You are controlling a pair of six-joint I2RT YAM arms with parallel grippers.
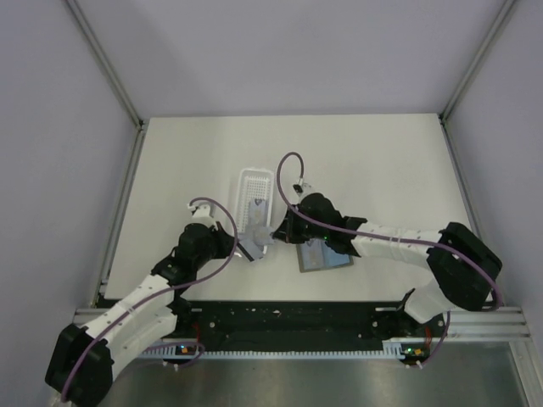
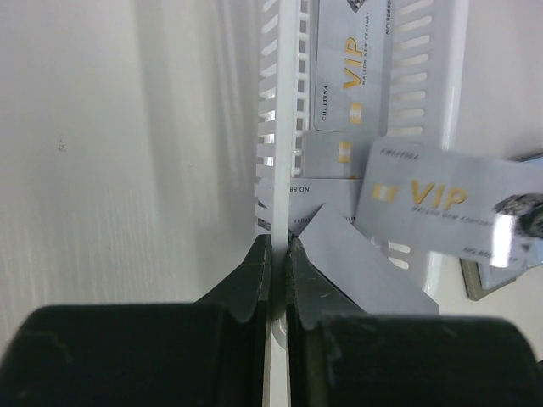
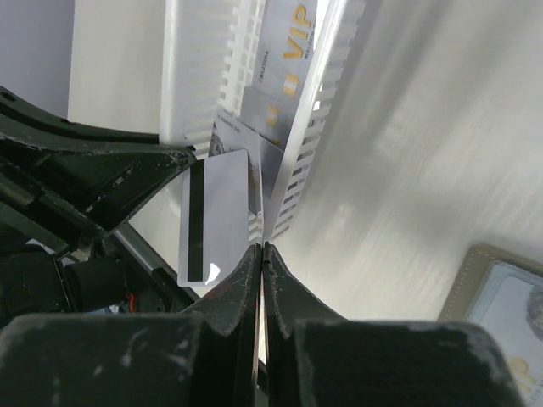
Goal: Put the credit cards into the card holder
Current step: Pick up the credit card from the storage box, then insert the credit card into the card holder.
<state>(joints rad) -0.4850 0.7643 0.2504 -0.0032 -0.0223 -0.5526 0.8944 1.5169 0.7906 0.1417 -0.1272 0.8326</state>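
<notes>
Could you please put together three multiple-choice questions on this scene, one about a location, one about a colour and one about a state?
1. Seen from above, where does the flat dark grey card holder lie relative to the long white slotted plastic tray?
A. To its left
B. Inside it
C. To its right, partly under the right arm

2. What colour is the "VIP" lettering on the silvery-grey credit cards?
A. Gold
B. Red
C. Green

3. What state is the left end effector in?
A. Wide open, holding nothing
B. Shut on the tray's side wall
C. Shut on the card holder

Answers: 1 C, the top view shows it right of the tray, beneath the forearm; 2 A, the left wrist view shows gold letters; 3 B, the white wall runs between its closed fingers.
</notes>
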